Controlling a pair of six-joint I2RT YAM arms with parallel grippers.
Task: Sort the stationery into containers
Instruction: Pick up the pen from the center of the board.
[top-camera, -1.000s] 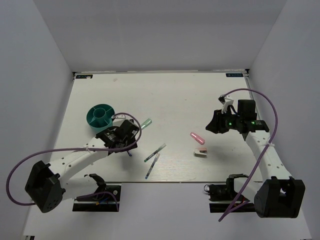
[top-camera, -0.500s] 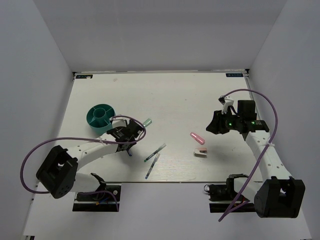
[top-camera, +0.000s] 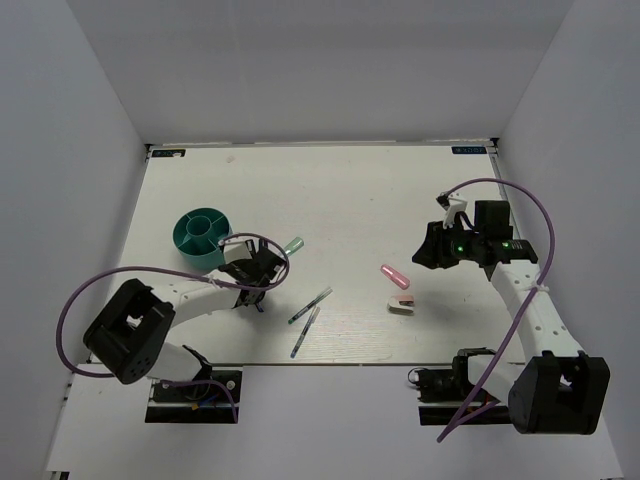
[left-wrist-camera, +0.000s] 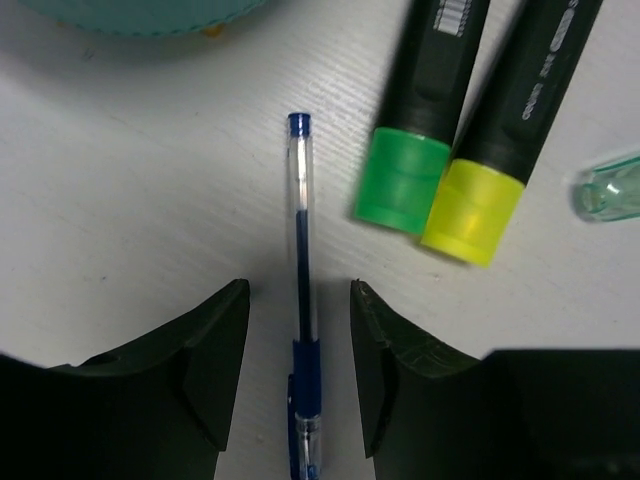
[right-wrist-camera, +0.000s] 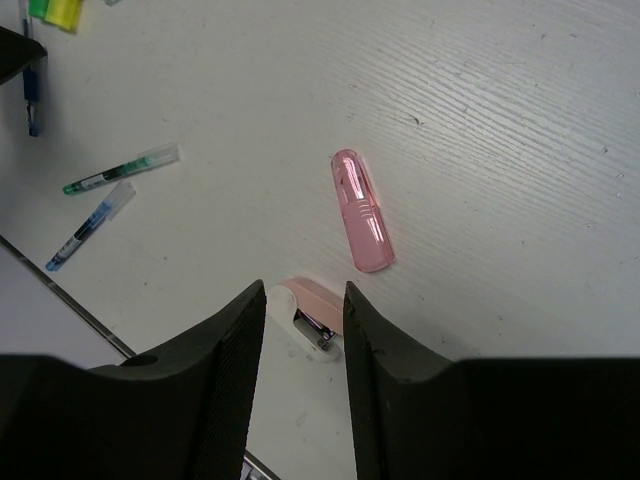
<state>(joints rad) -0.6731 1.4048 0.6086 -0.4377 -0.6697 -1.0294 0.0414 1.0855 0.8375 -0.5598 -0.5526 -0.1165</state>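
A white, faintly grained table (top-camera: 350, 190) stands enclosed by plain pale grey walls (top-camera: 320, 70) behind it and on both sides, evenly lit. Small dark labels (top-camera: 165, 153) mark its far corners.

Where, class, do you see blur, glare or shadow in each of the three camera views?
Left wrist view: the blue pen is crisp, the teal holder at the top edge soft and cut off. Right wrist view: a pale glare streak runs along the pink marker; the right end effector's fingers are near-black silhouettes. Top external view: even, soft light, only faint shadows, little fine detail.
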